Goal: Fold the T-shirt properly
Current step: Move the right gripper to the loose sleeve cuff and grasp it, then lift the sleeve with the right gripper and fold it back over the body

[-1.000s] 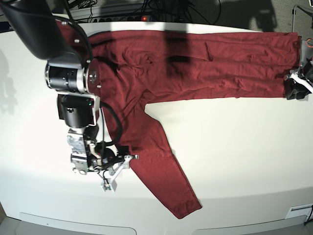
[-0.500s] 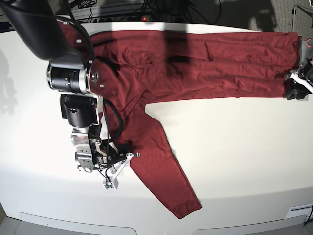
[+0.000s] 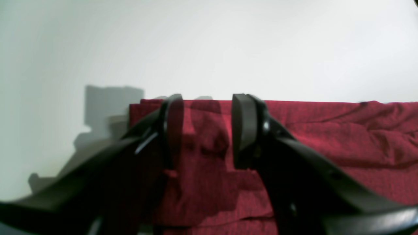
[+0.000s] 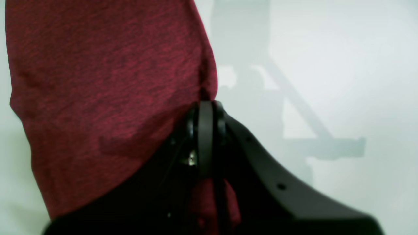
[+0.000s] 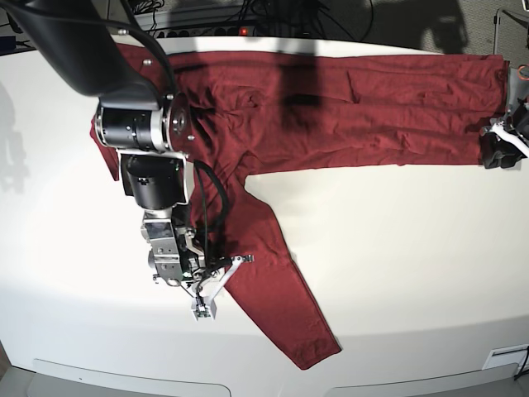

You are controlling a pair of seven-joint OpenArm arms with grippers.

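The dark red T-shirt (image 5: 347, 107) lies spread along the far side of the white table (image 5: 397, 248), with one long sleeve (image 5: 273, 281) running toward the front edge. My right gripper (image 5: 213, 263) sits at that sleeve's left edge. In the right wrist view its jaws (image 4: 205, 137) are pressed together with red fabric (image 4: 98, 81) pinched between them. My left gripper (image 5: 496, 147) rests at the shirt's hem at the far right. In the left wrist view it (image 3: 205, 130) stands open, its fingers astride the edge of the cloth (image 3: 343, 140).
Cables and a power strip (image 5: 207, 31) run behind the table's back edge. The right arm's bulky body (image 5: 136, 128) hangs over the shirt's upper left part. A pale bar (image 5: 124, 376) runs along the table's front edge.
My right arm has shifted right onto the sleeve's edge, and its gripper has gone from open to shut on the fabric. The left arm has not moved.
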